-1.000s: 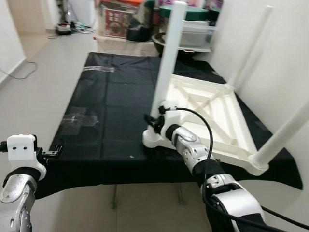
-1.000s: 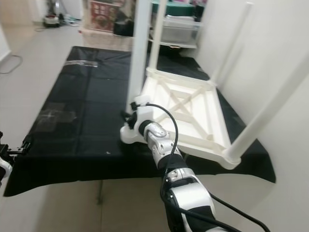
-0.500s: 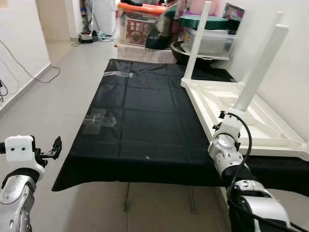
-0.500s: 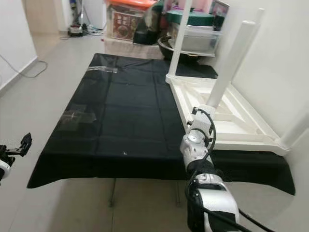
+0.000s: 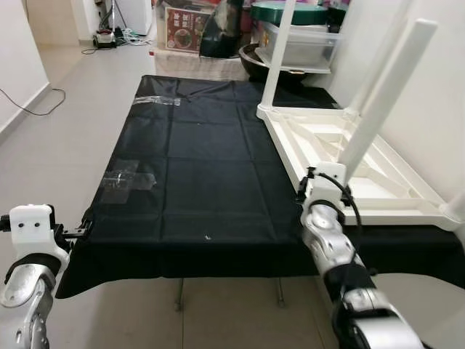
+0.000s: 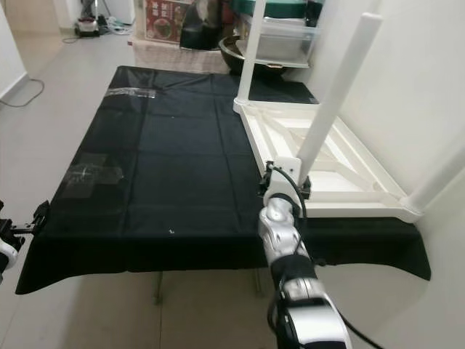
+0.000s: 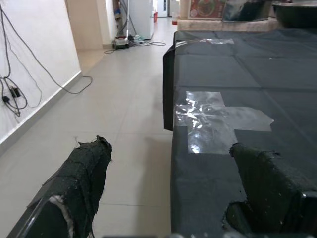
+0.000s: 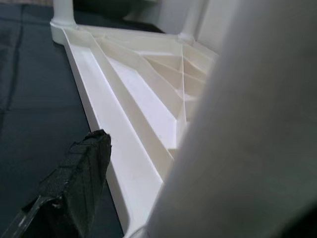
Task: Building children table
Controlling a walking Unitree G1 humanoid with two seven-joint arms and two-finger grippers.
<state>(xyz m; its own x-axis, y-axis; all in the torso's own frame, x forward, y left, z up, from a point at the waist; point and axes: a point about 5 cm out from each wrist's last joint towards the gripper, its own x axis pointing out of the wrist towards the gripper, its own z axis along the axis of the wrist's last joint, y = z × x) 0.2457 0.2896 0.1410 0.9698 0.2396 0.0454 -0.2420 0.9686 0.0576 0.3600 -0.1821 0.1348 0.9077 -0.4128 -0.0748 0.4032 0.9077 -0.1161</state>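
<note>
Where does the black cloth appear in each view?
Left eye view: black cloth across the centre, left of the upturned white table.
Right eye view: centre-left.
Left wrist view: ahead of the left gripper.
Right wrist view: dark area beside the white table.
Shared landmark: clear tape patch, in both eye views and the left wrist view.

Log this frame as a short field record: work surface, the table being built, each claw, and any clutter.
surface: long table under a black cloth, clear tape patch near its left edge
workpiece: white children table, upside down on the cloth's right side, legs pointing up
near leg: tilted, beside the right claw
right claw: at the near leg's base; grip unclear
left claw: open, at the cloth's near-left corner, holding nothing
background: storage boxes, cables on the floor
</note>
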